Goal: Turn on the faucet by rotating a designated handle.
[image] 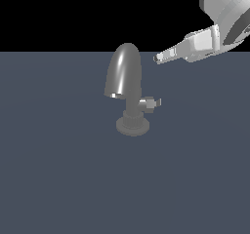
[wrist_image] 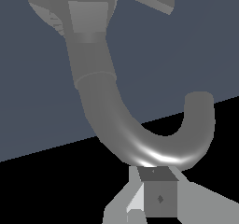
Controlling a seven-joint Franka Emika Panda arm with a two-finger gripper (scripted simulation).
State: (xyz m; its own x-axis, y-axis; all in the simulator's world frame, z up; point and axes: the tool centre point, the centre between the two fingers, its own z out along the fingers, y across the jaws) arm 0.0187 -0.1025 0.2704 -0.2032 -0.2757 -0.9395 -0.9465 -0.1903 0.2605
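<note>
The faucet (image: 126, 89) is standing upright near the middle of the dark blue-grey floor (image: 58, 179) in the exterior view, its round disc base (image: 132, 126) lying flat on that surface and its ribbed neck rising straight up; the tall bullet-shaped spout (image: 123, 71) is arching over and opening downward toward the exterior view's left, so the faucet's long axis is running vertically; in the wrist view the same spout (wrist_image: 140, 139) is showing as a curved pipe bending into a hook; moving rightward, the handle (image: 149, 103) is jutting sideways from the stem toward the exterior view's right, its short axis lying roughly level and its flat tab end pointing away from the spout; further right and higher, the gripper (image: 158, 58) is hovering clear of the faucet, above the handle and just beside the spout's crown, touching neither; its fingers (image: 173, 52) are pointing toward the exterior view's left and slightly downward; whether the jaws are spread or pressed together I cannot tell from either view.
</note>
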